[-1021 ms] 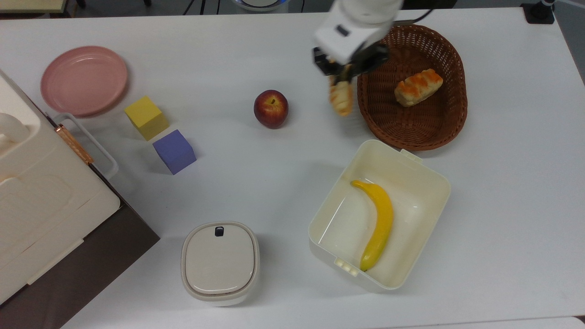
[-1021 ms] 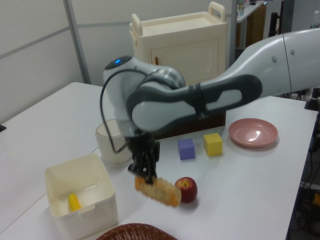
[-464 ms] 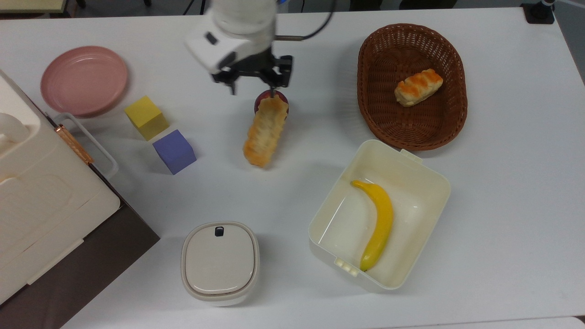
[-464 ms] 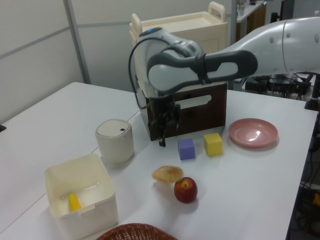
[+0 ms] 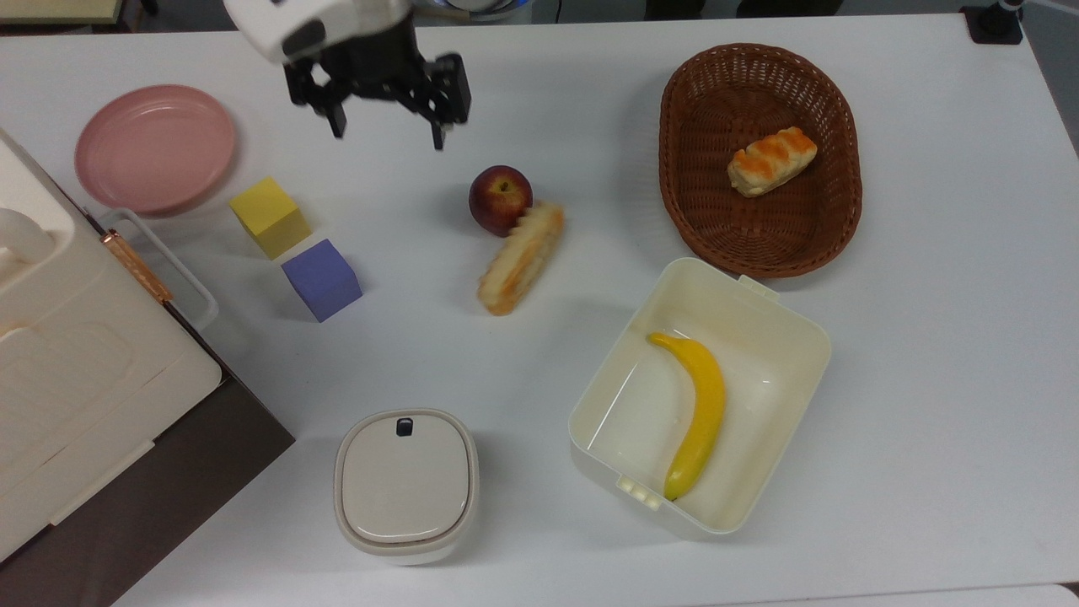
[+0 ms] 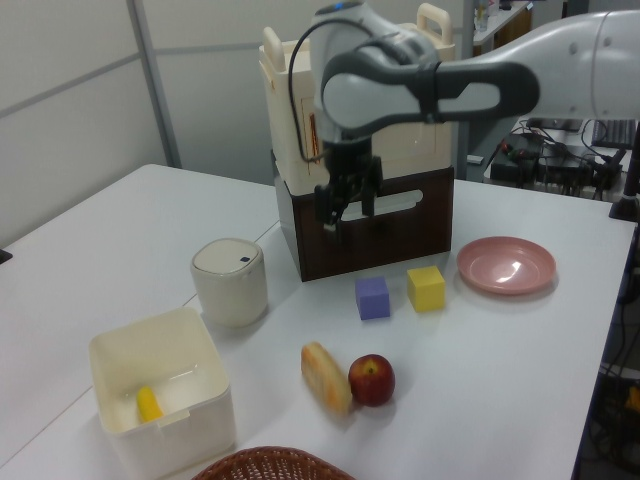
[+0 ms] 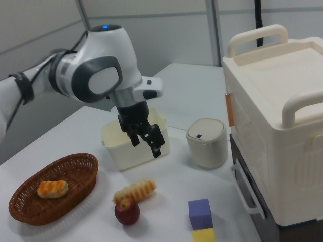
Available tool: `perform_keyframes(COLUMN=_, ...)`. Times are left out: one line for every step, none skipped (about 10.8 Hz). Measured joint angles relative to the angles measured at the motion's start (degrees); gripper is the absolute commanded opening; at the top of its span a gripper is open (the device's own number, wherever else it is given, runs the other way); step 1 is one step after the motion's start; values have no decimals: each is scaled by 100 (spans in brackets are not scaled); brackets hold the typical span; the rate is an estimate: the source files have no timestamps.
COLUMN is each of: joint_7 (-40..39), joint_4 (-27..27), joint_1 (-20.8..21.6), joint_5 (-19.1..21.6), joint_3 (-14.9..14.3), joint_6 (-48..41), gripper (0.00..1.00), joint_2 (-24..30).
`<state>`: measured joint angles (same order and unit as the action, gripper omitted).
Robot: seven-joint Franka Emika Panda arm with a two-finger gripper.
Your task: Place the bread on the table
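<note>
We see the long pale-beige bread stick with a ribbed edge and an orange-tan side lying flat on the large white table, so we judge that the placing step is done. In the top view it lies at about five o'clock from the dark red apple, and its upper end touches the apple or sits just beside it; we cannot tell which. The brown wicker basket, which holds a shorter glazed pastry, is well apart at three o'clock from the bread.

The black two-finger claw is wide, holds nothing, and hangs above the table at about ten o'clock from the apple, near the pink round plate.

For the next move we think the arm only needs to go away without touching the yellow cube or the purple cube. We read no brand, label or writing anywhere.
</note>
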<state>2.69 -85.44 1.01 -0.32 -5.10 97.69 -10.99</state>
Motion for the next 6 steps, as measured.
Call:
perform_keyframes(joint_7=-29, joint_4=3, joint_1=-63, joint_5=-3, joint_3=-4, joint_6=-155, gripper=100, joint_2=158)
perform_keyframes(joint_7=-154, joint_4=3, joint_1=-129, joint_5=-3, joint_3=-6, joint_6=-359, gripper=100, joint_2=315)
perform_keyframes(joint_7=-275, joint_4=3, joint_1=-169, joint_5=-3, joint_3=-6, joint_6=-532, gripper=100, joint_2=437)
perform_keyframes(joint_7=-337, joint_4=2, joint_1=-177, joint_5=-3, joint_3=-6, joint_6=-619, gripper=100, joint_2=508)
perform_keyframes(joint_7=-346, joint_4=0, joint_1=-173, joint_5=-3, joint_3=-6, joint_6=-632, gripper=100, joint_2=520)
perform_keyframes(joint_7=-349, joint_4=-18, joint_1=-172, joint_5=-3, joint_3=-6, joint_6=-632, gripper=100, joint_2=516)
